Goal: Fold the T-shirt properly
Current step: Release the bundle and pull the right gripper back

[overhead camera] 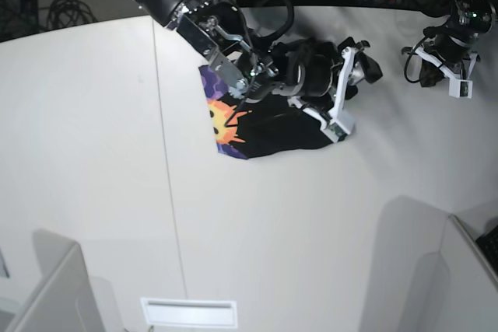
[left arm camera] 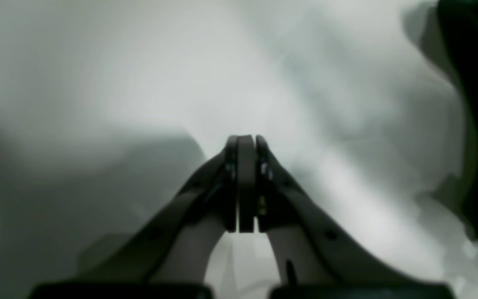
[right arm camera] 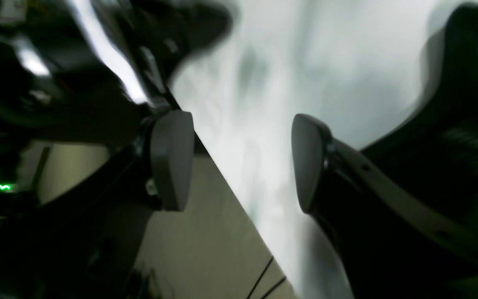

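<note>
T-shirt (overhead camera: 272,126) part hidden by arm | wrist views blurred | print cut off

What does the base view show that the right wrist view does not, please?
Only the base view shows the T-shirt's purple print and orange-yellow sun face, bunched under the right arm, and the left gripper off to the side above the white table. Only the right wrist view shows the right gripper close up, open, nothing between its pads. Both show dark cloth, the white table and the right gripper.
</note>
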Tool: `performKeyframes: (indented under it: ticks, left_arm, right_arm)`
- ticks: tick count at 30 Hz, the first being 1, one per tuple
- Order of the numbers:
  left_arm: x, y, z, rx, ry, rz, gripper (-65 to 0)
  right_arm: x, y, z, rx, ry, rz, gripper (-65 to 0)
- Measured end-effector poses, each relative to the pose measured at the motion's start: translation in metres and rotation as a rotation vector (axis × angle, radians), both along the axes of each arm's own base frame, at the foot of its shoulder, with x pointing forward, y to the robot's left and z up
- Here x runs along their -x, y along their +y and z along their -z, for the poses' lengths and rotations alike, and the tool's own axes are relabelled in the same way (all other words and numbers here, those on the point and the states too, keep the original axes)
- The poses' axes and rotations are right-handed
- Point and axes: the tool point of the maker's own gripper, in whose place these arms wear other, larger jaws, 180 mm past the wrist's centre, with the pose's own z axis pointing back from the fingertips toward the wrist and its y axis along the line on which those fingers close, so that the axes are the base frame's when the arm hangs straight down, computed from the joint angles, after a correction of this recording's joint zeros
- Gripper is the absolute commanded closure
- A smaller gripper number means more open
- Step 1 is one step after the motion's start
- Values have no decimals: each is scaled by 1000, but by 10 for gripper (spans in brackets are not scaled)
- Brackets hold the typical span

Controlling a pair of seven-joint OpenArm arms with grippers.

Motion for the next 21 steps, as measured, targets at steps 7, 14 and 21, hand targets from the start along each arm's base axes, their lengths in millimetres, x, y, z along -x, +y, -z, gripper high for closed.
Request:
performKeyframes:
  ticks: [7,14,21]
  left_arm:
    - [-15,-48,-11,166,-82,55,0]
    - [-28,-88,-30,430,-188,58,-36]
    - [-33,-103,-10,605,-171,1,-579]
  right_arm:
    - [-59,-98,4,-2,-128,327,0]
    - [-64,-184,23,52,-123,554,0]
    - [-45,-213,46,125,-71,589,0]
